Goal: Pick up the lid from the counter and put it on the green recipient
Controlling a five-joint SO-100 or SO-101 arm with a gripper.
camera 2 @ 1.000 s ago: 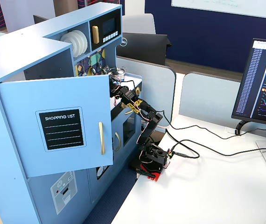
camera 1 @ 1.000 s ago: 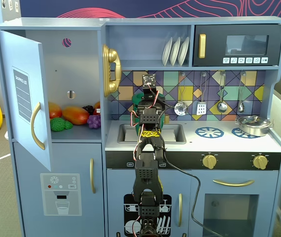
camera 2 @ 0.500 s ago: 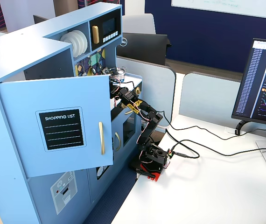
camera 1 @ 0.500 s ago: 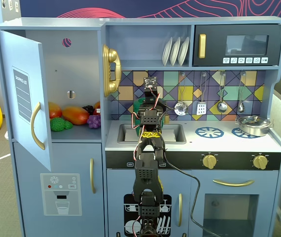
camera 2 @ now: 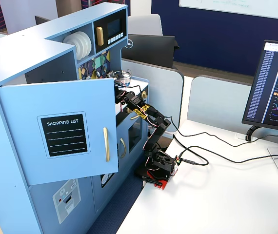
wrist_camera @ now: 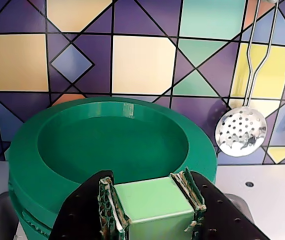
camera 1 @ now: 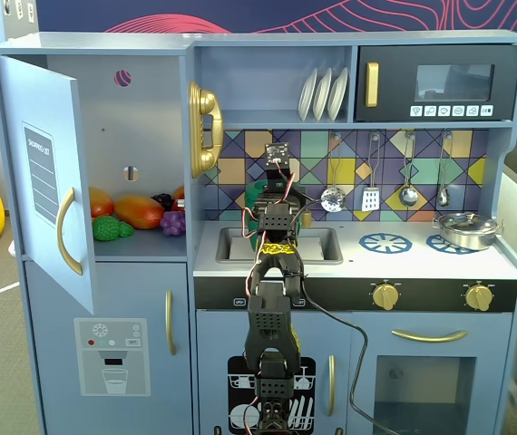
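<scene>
In the wrist view my gripper (wrist_camera: 150, 192) is shut on the light green square knob (wrist_camera: 152, 202) of the lid (wrist_camera: 107, 145), a round dark green disc with a sunken top. The lid sits level over the green recipient, whose wall (wrist_camera: 25, 202) shows just under the lid's rim at the left. I cannot tell if the lid rests on it or hangs just above. In a fixed view the recipient (camera 1: 255, 192) stands in the sink, mostly hidden by my arm (camera 1: 272, 272).
A slotted skimmer (wrist_camera: 241, 131) hangs on the tiled wall to the right of the lid. The sink (camera 1: 317, 245) lies under the wrist. Blue burner rings (camera 1: 385, 243) and a silver pan (camera 1: 465, 228) are on the right. The fridge door (camera 1: 45, 172) stands open at the left.
</scene>
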